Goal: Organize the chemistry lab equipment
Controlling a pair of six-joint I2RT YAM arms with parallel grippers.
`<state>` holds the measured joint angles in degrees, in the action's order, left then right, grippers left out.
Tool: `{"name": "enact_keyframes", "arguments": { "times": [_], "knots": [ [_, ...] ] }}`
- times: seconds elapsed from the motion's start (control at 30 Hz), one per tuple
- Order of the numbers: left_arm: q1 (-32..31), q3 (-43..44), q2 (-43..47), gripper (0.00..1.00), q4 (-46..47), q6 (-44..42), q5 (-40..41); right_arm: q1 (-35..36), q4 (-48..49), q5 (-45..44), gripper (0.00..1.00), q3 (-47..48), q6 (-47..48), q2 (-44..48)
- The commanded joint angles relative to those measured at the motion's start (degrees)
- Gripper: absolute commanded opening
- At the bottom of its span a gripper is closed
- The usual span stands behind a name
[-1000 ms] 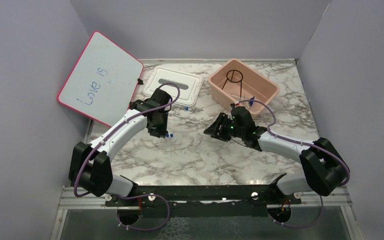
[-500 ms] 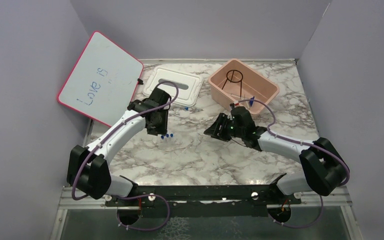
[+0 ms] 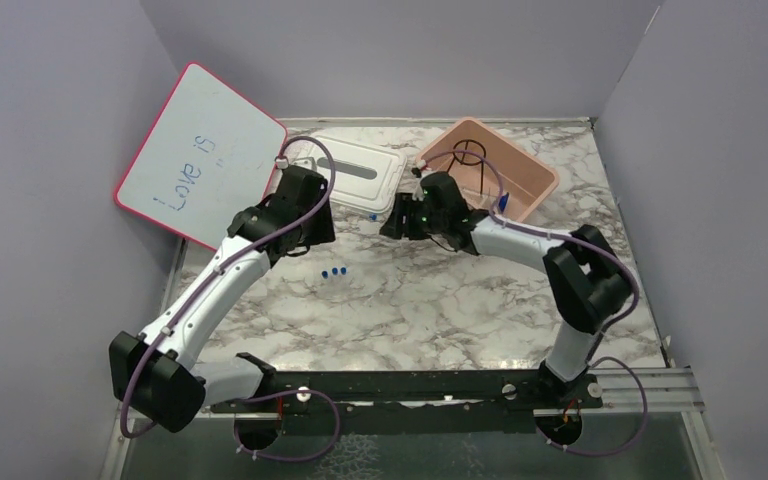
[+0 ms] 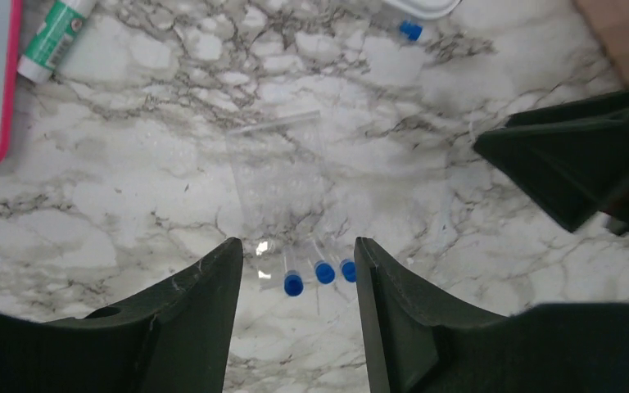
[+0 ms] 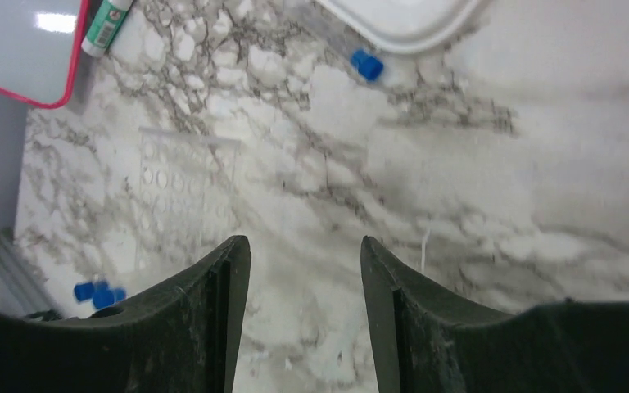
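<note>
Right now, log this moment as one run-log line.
left gripper: open, empty, pointed at three blue-capped tubes | right gripper: open, empty, near white lid | one capped tube: beside lid | ring stand: in pink bin

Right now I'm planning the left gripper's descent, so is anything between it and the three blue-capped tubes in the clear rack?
Nothing visible does. The left gripper is open, and in its wrist view the blue-capped tubes stand in the clear rack directly between its fingers. The rest of the rack lies just beyond them.

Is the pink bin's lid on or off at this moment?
Off. The white lid lies flat on the table beside the pink bin, whose open top shows the wire stand inside.
</note>
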<state>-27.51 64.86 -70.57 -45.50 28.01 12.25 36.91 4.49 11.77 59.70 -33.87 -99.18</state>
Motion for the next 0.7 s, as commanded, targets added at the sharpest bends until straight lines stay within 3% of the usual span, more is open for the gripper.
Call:
{"name": "enact_keyframes", "arguments": {
  "times": [0.0, 0.27, 0.67],
  "knots": [
    [-0.1, -1.2, 3.8, 0.57, 10.0, 3.1, 3.7, 1.8, -3.9, -5.2, 0.57, 11.2, 10.6, -9.6],
    [-0.1, -4.1, 8.1, 0.59, 14.6, 3.2, 6.2, 3.5, -11.8, -8.9, 0.56, 29.8, 16.7, -24.4],
    [0.1, -5.8, 9.0, 0.60, 15.2, 1.8, 4.9, 4.3, -12.5, -14.4, 0.57, 37.9, 23.3, -33.2]
  ]
}}
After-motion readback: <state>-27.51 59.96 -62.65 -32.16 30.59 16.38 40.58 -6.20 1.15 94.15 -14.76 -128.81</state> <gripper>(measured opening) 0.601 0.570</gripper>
